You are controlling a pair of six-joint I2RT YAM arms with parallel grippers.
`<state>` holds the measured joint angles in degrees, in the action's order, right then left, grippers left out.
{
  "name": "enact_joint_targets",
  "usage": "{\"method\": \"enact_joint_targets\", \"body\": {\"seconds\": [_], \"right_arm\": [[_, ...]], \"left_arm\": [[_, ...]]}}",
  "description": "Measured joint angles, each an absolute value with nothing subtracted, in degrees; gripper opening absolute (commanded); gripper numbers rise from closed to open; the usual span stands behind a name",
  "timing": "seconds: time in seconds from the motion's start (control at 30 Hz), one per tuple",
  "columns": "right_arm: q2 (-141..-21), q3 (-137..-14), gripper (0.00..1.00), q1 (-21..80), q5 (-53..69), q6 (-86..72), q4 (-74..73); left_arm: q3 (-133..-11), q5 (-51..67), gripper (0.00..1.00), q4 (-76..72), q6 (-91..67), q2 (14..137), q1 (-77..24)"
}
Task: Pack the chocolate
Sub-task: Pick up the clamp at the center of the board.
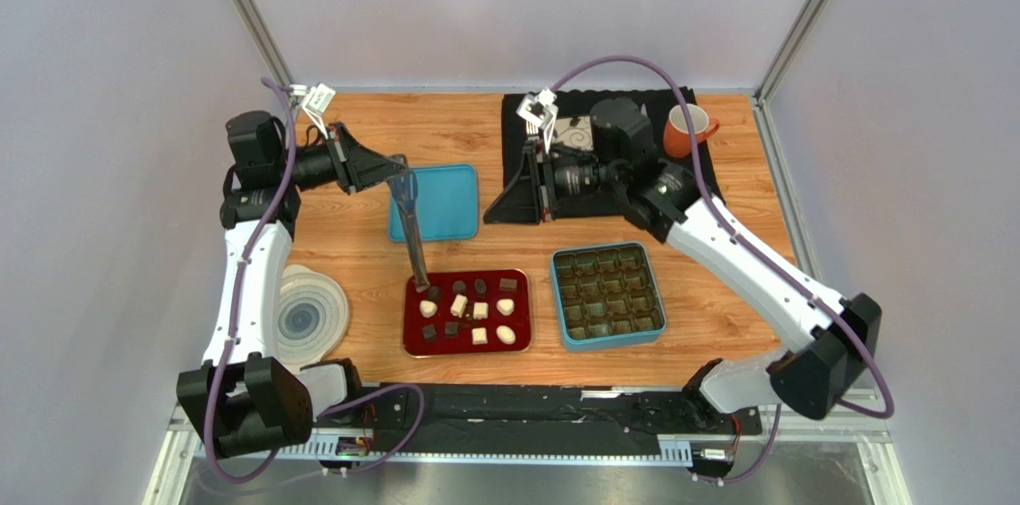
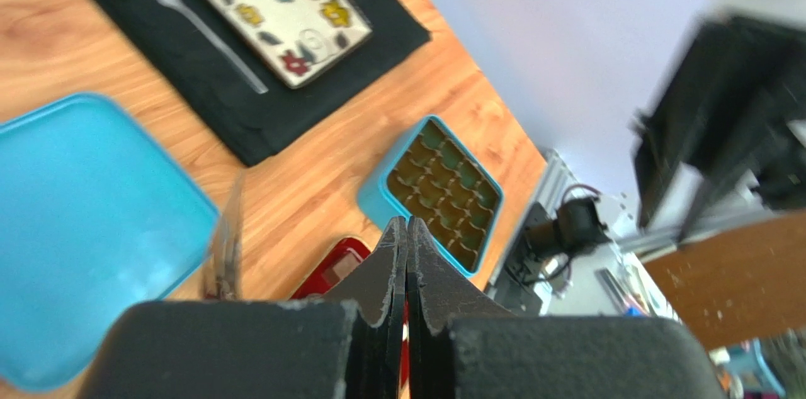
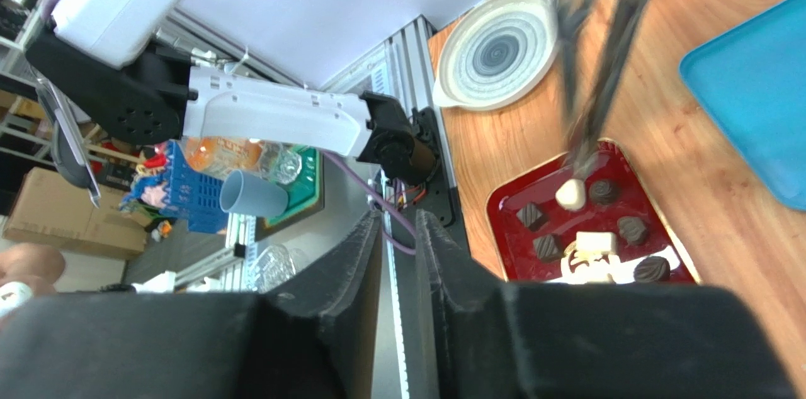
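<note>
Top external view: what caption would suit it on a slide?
Left gripper holds tongs over chocolates on a red tray, beside an empty blue box.

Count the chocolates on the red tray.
12 chocolates, all on the red tray: four dark along the far row, four white in the middle row, two dark then two white in the near row. The tongs may hide another.

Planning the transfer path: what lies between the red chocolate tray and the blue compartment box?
Only bare wooden table, seen in the top view.
</note>
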<state>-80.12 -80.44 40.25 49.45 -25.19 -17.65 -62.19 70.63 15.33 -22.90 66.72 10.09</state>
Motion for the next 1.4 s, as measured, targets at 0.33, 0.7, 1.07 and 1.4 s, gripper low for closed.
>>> {"method": "enact_joint_targets", "body": {"seconds": [0.33,0.7,1.07,1.4], "right_arm": [[-78.37,-66.24,0.53,60.01,31.92,-33.12,2.07],[-98.04,-62.22,0.61,62.04,25.47,-56.73,36.4],[-109.97,-63.4,0.8,65.84,11.7,-76.55,62.41],[-122.54,-67.83,0.87,63.26,-0.69,-85.6,71.35]], "left_arm": [[-62.52,53.34,0.0,15.29,-30.55,64.07,10.17],[-67.46,37.58,0.0,11.09,-37.87,60.45,10.17],[-66.94,23.86,0.0,8.56,-42.19,57.3,10.17],[-64.01,22.11,0.0,7.84,-45.56,54.3,10.17]]}}
